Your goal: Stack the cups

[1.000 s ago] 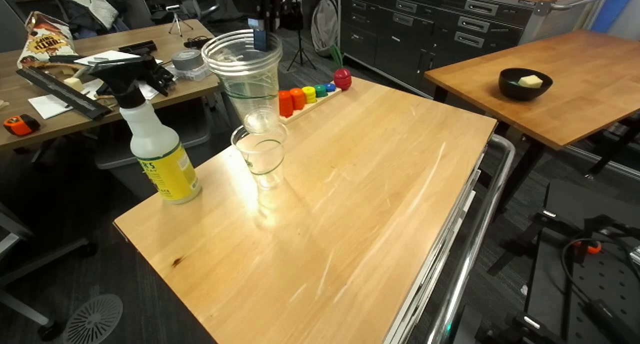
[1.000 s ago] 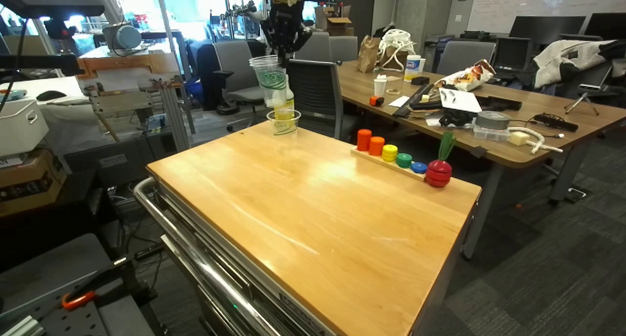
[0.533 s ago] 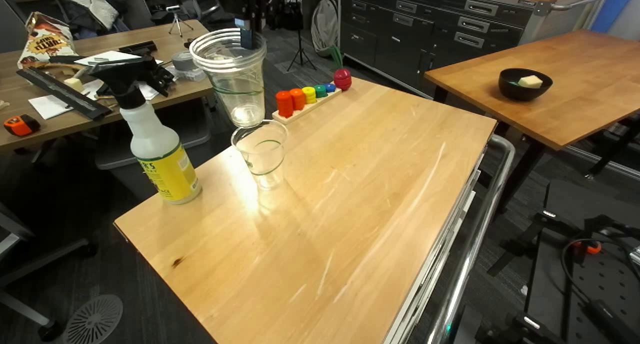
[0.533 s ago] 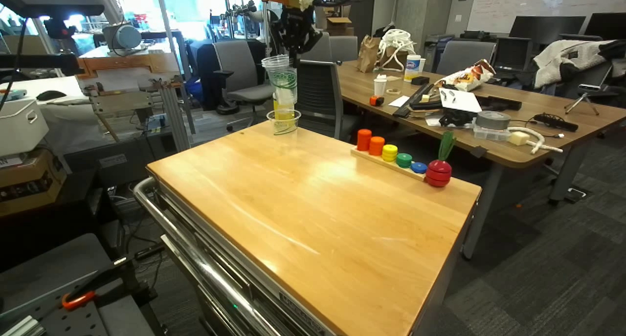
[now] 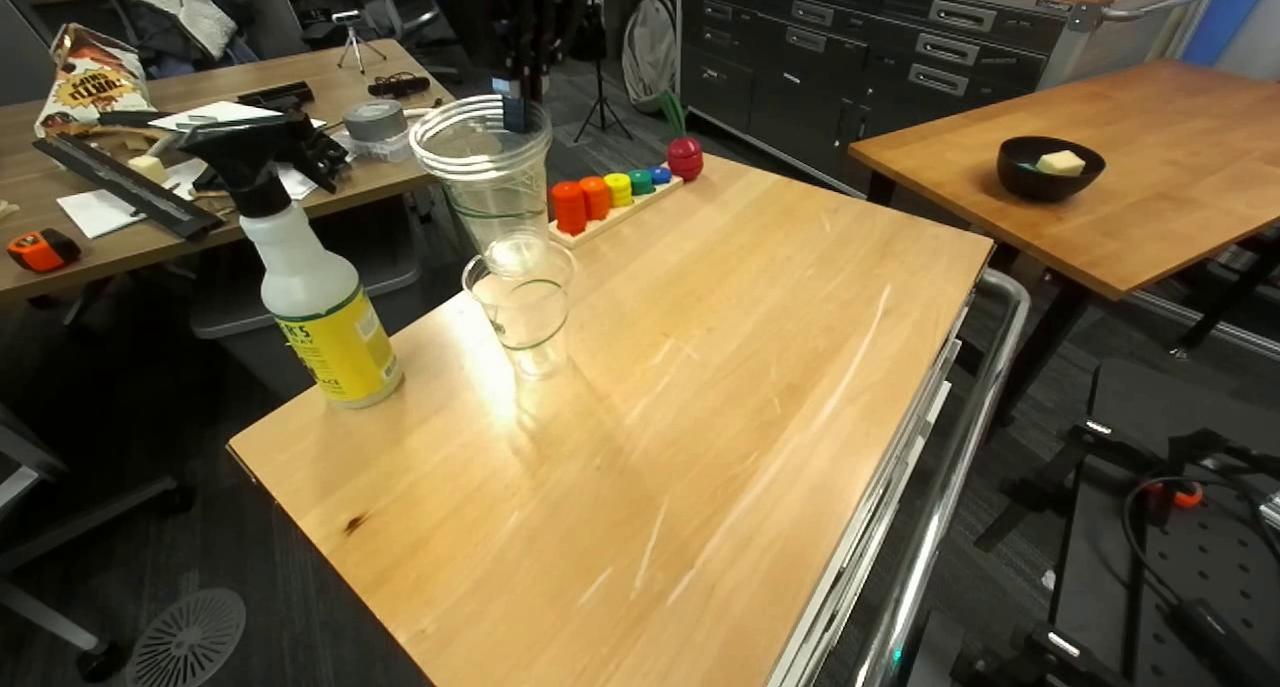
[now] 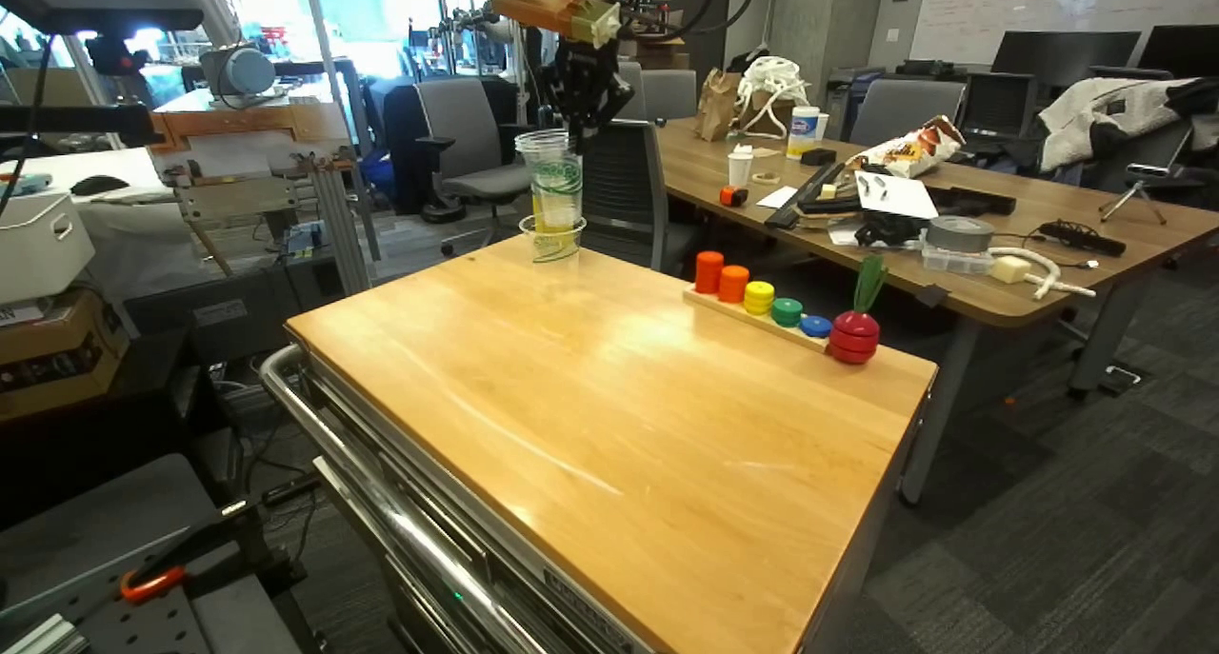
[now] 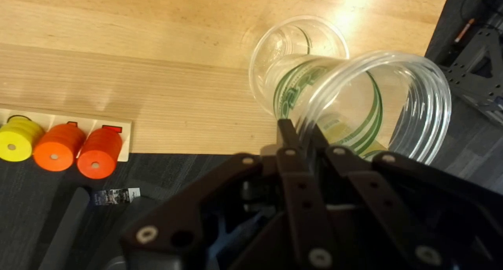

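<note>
My gripper (image 5: 516, 115) is shut on the rim of a nested stack of clear cups (image 5: 495, 192), with one fingertip inside and one outside. Several rims show at the top of the stack. Another clear cup (image 5: 525, 317) with a green line stands upright on the table. The stack's base overlaps that cup's open rim in both exterior views; whether it is inside or touching is unclear. In the wrist view the gripper (image 7: 301, 129) pinches the held cups (image 7: 353, 93), which lean and partly cover the standing cup (image 7: 271, 54). The held cups (image 6: 555, 183) also show over the standing cup (image 6: 557, 247).
A yellow spray bottle (image 5: 335, 317) stands beside the cups near the table's edge. A rainbow-coloured toy (image 5: 610, 202) lies along the same edge, with a red radish-like toy (image 5: 686, 157) at its end. The wooden tabletop (image 5: 700, 417) extends away from the cups.
The gripper and held stack have shifted sideways and come down, so the stack's base now overlaps the standing cup's rim. The standing cup has not moved.
</note>
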### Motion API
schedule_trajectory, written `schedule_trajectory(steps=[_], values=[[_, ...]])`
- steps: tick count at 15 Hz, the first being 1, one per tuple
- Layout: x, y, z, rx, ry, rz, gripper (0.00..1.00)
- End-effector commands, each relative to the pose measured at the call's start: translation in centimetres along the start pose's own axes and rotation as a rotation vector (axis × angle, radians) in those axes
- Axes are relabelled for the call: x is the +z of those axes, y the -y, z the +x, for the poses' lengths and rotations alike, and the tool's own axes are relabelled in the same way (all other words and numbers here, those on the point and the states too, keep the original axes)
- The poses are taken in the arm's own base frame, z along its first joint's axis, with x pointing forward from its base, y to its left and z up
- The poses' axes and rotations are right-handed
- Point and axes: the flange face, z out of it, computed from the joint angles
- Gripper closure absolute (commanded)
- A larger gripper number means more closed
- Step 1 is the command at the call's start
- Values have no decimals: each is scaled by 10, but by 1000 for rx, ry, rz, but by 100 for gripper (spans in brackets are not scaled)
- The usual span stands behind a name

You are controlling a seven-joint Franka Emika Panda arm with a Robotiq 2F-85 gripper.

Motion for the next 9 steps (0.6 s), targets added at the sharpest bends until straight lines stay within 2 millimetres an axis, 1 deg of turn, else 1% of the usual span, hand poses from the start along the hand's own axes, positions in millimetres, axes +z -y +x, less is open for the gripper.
schedule_trajectory(steps=[1, 7, 9], values=[[2, -3, 3, -7, 4, -1, 98], [9, -8, 1, 3, 22, 5, 98], [11, -10, -1, 3, 23, 4, 65]])
